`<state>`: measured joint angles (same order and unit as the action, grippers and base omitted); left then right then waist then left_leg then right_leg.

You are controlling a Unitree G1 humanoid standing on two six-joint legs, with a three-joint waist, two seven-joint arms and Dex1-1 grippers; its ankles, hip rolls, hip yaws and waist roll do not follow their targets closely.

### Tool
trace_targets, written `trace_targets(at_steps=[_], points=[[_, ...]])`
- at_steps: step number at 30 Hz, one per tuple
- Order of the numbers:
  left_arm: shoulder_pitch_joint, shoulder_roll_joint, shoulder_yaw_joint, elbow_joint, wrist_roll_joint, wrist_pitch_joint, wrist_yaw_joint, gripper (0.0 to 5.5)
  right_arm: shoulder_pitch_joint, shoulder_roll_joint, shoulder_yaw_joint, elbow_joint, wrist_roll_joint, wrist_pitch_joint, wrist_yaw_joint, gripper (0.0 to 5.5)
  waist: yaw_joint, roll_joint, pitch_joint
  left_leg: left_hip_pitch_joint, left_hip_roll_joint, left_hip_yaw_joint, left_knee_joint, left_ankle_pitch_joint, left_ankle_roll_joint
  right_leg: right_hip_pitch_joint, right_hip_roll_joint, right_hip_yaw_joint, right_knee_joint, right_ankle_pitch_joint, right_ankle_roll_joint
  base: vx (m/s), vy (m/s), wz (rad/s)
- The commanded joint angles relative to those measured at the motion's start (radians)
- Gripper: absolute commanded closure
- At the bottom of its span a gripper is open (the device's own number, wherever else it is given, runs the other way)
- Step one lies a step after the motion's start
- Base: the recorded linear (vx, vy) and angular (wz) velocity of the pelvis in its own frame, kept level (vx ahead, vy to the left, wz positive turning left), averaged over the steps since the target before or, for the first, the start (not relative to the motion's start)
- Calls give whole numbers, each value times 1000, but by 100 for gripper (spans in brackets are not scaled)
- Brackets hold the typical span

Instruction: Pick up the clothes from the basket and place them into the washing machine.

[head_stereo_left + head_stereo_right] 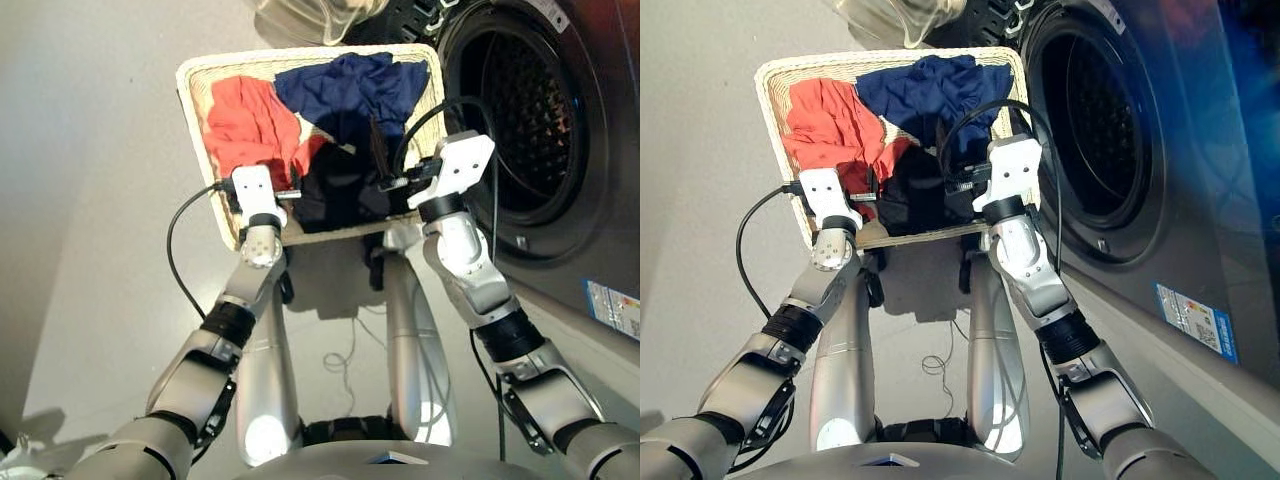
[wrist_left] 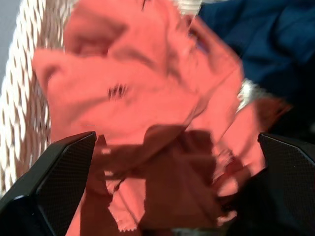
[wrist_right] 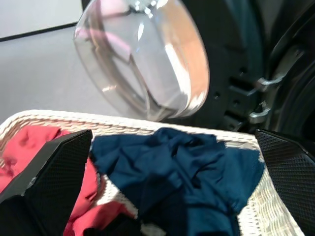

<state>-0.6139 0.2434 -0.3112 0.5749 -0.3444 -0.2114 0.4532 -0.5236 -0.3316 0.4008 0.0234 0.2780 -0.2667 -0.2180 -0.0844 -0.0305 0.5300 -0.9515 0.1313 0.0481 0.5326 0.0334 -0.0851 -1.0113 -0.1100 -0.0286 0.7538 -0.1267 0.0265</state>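
Both hands spread wide, the left hand over the red garment in the basket beside the washer; overlapping navy garment and black garment may snag together.

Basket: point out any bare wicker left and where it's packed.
Bare wicker basket floor shows only at the far-left corner beside the coral-red garment. Elsewhere is crowded: the navy garment fills the far right, the black garment the near side.
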Motion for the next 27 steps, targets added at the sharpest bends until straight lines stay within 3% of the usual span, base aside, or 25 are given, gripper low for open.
trace_targets(at_steps=[1, 5, 6, 17, 27], points=[[-62, 26, -20, 9, 43, -21, 34, 0, -41, 20, 5, -139, -23, -79, 1, 0, -23, -3, -10, -42, -2, -25, 171, -163, 22, -22, -12, 24, -61, 58, 71, 0, 0, 0], [-121, 32, 3, 83, 7, -18, 65, 0, -47, 18, 21, -141, -20, -77, 6, 0, -31, -10, -10, -82, 4, -31, 198, -166, 18, -60, -12, 22, -34, 49, 71, 21, -6, -5], [-134, 31, 7, 113, -3, -15, 71, 0, -44, 18, 25, -138, -19, -76, 7, 0, -31, -10, -10, -68, 8, -33, 214, -205, 14, -53, -11, 22, -9, 11, 75, 84, -13, -19], [-231, 92, 48, 195, -34, -23, 118, 0, -31, -22, 37, -146, 14, -87, 31, 0, -43, -15, -10, -127, 9, -37, 245, -206, 11, -113, 2, 30, 8, 16, 73, 7, 0, -1], [-286, 123, 42, 203, -34, -26, 125, 0, -28, -41, 45, -154, 39, -91, 51, 0, -47, -14, -10, -156, 7, -45, 247, -195, 7, -136, 3, 27, 8, 21, 73, 0, 0, 0]])
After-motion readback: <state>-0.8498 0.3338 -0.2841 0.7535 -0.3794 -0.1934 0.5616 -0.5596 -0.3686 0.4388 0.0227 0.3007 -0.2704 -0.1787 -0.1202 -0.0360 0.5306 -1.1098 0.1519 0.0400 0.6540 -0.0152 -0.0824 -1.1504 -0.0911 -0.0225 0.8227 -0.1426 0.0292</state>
